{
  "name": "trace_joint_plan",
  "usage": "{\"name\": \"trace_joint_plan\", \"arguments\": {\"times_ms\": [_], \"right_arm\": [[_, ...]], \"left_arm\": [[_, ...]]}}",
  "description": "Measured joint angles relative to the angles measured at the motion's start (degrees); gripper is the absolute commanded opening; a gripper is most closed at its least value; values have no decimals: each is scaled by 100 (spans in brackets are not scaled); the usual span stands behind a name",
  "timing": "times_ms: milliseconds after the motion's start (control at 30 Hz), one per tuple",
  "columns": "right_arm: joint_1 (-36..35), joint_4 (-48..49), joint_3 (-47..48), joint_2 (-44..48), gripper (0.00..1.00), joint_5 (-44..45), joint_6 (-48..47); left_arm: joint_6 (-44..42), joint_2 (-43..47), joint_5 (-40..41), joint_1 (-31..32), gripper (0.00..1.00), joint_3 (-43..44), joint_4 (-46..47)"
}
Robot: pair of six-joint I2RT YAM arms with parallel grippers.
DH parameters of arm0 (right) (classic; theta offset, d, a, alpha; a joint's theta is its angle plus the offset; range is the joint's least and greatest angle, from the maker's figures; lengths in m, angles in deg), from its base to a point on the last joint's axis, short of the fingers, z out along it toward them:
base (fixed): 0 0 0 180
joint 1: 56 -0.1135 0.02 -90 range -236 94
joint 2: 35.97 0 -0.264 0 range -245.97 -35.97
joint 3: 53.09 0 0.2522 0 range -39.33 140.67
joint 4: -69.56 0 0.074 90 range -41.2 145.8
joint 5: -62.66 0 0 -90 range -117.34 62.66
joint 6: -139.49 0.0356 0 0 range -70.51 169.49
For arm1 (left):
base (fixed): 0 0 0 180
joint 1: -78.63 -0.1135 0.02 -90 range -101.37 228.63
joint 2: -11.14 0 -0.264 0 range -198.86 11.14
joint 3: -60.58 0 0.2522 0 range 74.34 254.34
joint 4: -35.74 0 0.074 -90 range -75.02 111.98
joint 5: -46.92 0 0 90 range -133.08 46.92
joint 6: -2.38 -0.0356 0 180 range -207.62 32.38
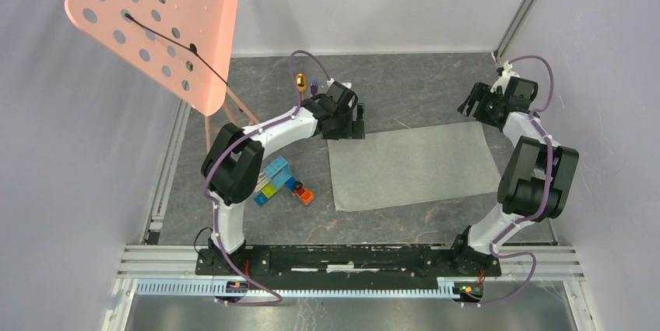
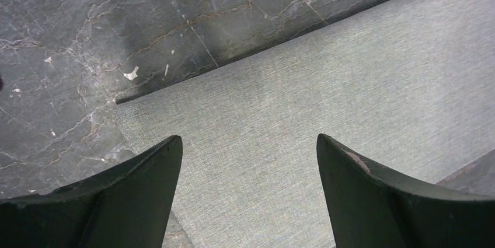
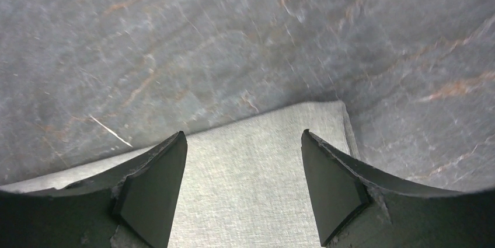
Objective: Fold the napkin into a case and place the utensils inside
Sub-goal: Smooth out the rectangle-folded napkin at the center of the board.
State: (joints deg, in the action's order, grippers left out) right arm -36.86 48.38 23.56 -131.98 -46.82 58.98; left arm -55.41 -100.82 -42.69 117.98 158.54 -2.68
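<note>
The grey-green napkin lies flat on the dark table as a wide rectangle. My left gripper is open over its far left corner; the left wrist view shows the cloth between and below the spread jaws. My right gripper is open at the far right corner, with the cloth corner flat on the table below its jaws. The gold spoon and the purple fork lie behind my left arm, toward the back of the table.
Colourful toy blocks lie left of the napkin, near my left arm. A pink perforated panel on a stand leans over the back left. Walls close the table in at the left, back and right.
</note>
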Motion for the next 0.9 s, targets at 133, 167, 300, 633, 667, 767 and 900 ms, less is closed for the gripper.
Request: {"name": "trace_joint_plan", "arguments": {"times_ms": [133,167,300,633,667,767,900], "right_arm": [[164,-44,-103,-352,77,-39,0],[201,-39,-103,-452,77,-39,0],[278,-26,-103,-833,77,17,-9],[238,-396,509,-1207,82,551,-192],[175,-568,643,-1187,92,706,-243],[20,-1158,992,-979,98,1244,-428],[-219,-1886,1250,-428,98,1845,-713]], "left_arm": [[-2,-149,61,-26,91,-15,-9],[-2,-203,85,-42,91,-26,-9],[-4,-428,212,-96,92,-144,-15],[-63,-702,448,-96,94,278,-234],[-63,-702,442,-96,96,308,-289],[-63,-612,275,-83,100,330,-374],[-59,-179,-153,-15,100,313,-485]]}}
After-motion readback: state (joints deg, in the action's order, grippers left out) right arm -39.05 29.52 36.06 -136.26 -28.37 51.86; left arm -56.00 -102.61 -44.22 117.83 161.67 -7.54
